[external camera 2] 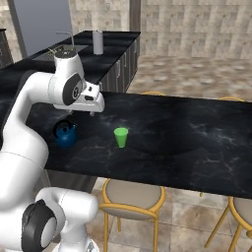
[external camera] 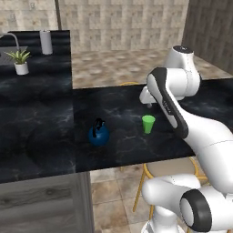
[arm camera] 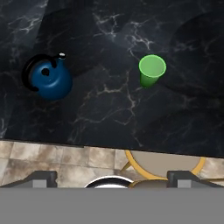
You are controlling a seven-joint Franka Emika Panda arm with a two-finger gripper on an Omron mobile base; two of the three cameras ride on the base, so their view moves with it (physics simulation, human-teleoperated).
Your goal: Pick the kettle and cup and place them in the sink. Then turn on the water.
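Looking down along our hand (arm camera: 112,177), we see its two dark fingertips (arm camera: 41,178) standing far apart at the bottom of the hand view, with nothing between them. We hold the hand up in the air over the counter (external camera: 123,132), clear of everything on it; in the left base view it sits at about (external camera: 146,98), and in the right base view at about (external camera 2: 93,106).

Below us, on the black marble, stands the kettle (arm camera: 50,81), dark blue and round, upright with its black handle arched over the top. Well apart from it stands the cup (arm camera: 151,71), bright green, upright, mouth open toward us. Both rest on the counter near its front edge. In the left base view we find the kettle (external camera: 98,134) left of the cup (external camera: 148,124); in the right base view the kettle (external camera 2: 65,134) sits just below our forearm and the cup (external camera 2: 121,137) stands free to its right.

Under the counter's edge, we see round stools (external camera 2: 132,196) with yellow frames on a tiled floor (external camera: 113,205).

Farther off, on the other run of counter, we can make out the sink (external camera: 10,56) with its slim curved faucet (external camera: 13,38). A white pot with a green plant (external camera: 19,61) stands beside it, and a pale cylinder (external camera: 46,42) stands further back.
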